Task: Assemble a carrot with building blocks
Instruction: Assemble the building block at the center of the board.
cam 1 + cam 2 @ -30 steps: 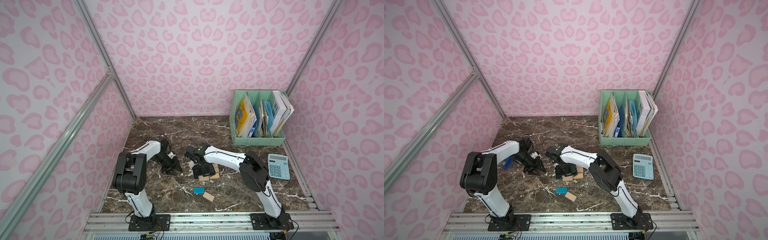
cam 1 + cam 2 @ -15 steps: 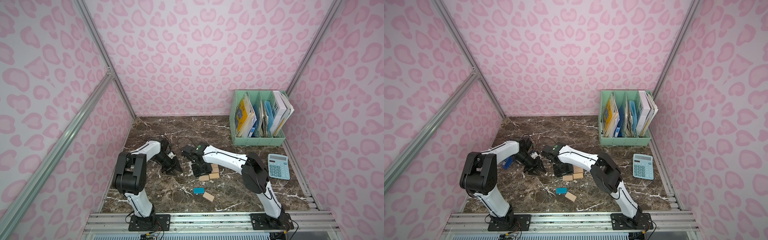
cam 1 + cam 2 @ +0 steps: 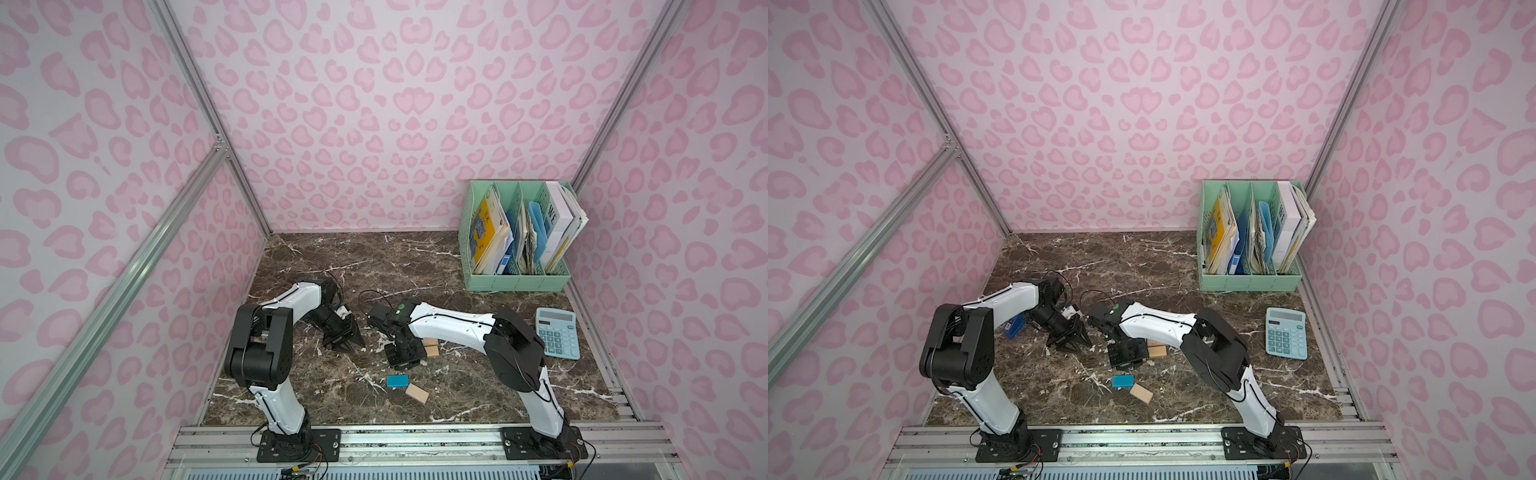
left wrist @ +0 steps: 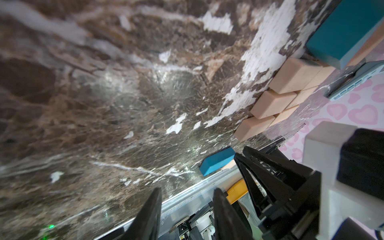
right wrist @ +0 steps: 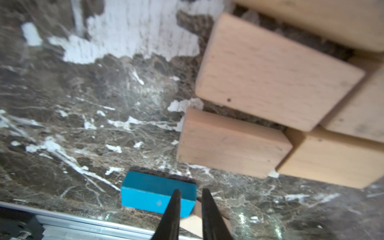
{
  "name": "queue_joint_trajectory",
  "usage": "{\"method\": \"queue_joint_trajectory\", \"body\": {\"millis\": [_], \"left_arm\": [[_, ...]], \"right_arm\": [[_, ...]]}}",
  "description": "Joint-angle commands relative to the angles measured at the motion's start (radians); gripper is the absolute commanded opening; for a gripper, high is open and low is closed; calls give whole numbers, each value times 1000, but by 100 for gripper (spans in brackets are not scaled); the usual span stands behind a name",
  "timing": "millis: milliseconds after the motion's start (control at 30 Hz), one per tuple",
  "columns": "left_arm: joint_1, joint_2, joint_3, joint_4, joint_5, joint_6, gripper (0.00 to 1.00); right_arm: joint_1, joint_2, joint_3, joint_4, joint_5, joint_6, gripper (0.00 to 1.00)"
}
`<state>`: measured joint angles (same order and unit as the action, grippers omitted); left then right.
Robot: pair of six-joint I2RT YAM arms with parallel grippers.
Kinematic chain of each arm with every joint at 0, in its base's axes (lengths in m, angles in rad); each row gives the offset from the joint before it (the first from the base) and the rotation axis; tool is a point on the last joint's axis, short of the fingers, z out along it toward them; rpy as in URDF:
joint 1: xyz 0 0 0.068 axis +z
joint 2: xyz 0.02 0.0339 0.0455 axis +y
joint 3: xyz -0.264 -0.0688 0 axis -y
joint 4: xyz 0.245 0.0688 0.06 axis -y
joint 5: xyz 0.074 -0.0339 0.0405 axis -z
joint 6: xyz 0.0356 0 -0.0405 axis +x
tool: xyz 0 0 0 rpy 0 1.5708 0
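At the left gripper (image 4: 187, 190): parted, empty, low over the marble table (image 4: 104, 93). Off to its right, well clear of it: the carrot (image 4: 274, 101), two tan rows side by side. Just left of those rows, the right gripper (image 5: 191, 193): nearly together, thin gap, clamping nothing, with the loose blue rectangle (image 5: 158, 193) beyond its tips, toward the front rail (image 5: 62, 218). Likely trouble: sweeping sideways and skewing the gappy rows, or dragging the neighbouring tan block (image 3: 417, 392) along with the blue one. Runs lengthwise alongside the right gripper, blue block (image 4: 342, 31) at the far end, open end aimed railward.
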<state>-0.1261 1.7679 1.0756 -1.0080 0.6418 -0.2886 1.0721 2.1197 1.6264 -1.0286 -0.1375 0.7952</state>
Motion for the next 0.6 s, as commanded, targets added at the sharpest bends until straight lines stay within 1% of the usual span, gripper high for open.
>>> {"method": "queue_joint_trajectory", "body": {"millis": [0, 333, 567], "left_arm": [[1, -10, -2, -16, 1, 9, 42], [2, -15, 8, -23, -2, 5, 42], [2, -12, 12, -24, -2, 3, 42]], "right_arm": [[-14, 7, -11, 42, -11, -11, 22], [-49, 14, -23, 50, 24, -16, 22], [-52, 9, -27, 46, 27, -14, 22]]}}
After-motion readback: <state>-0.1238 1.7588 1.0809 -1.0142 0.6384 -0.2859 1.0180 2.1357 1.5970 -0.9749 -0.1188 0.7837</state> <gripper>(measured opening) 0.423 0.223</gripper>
